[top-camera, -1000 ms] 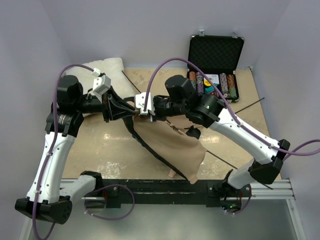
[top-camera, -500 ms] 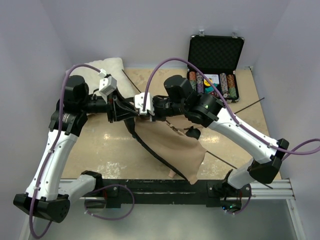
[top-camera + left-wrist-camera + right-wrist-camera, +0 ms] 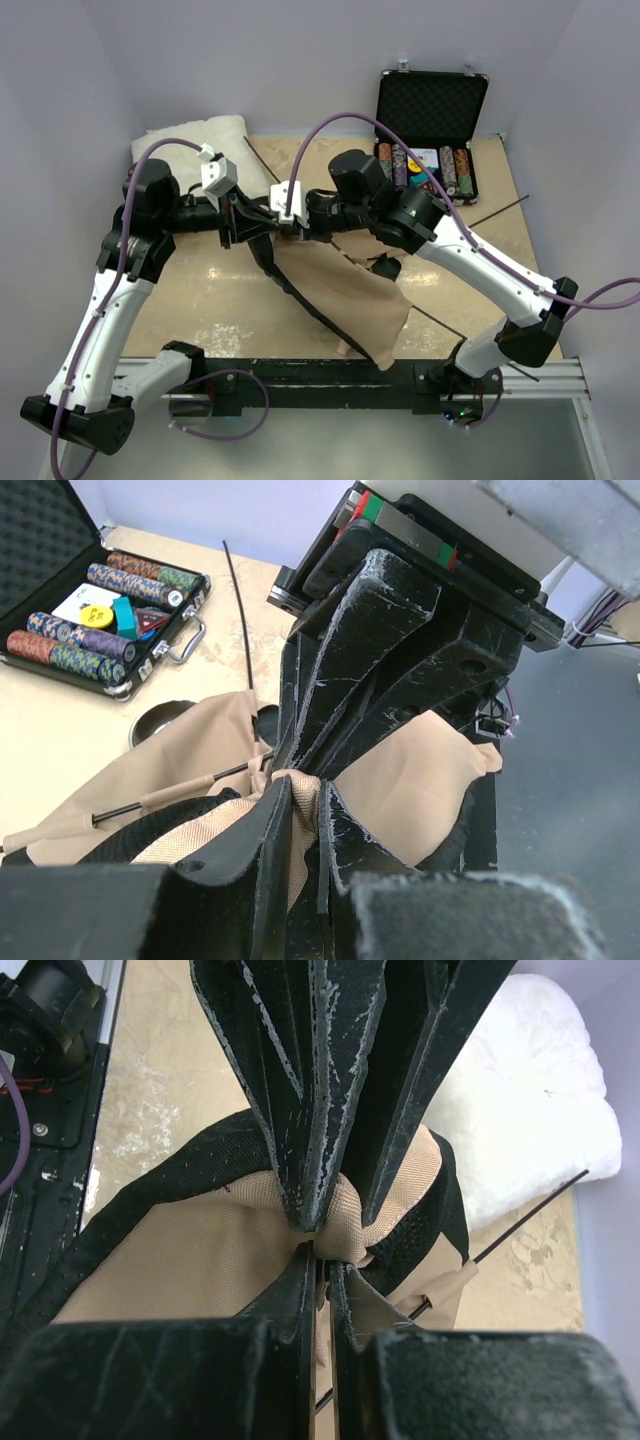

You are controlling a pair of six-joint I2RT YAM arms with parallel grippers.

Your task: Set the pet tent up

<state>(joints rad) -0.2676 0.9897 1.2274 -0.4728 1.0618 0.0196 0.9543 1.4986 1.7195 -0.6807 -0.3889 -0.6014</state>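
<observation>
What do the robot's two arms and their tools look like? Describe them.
The left arm and right arm have white shells, black joints and looping purple cables. The left tool and right tool are scuffed black. Red and green strips mark the right tool.

A fluffy white pillow lies at the far left corner of the tan desk. At the far right I see a black hard case, its foam-lined lid upright and rows of coloured poker chips in its tray. A small dark round dish sits near the case's handle.
</observation>
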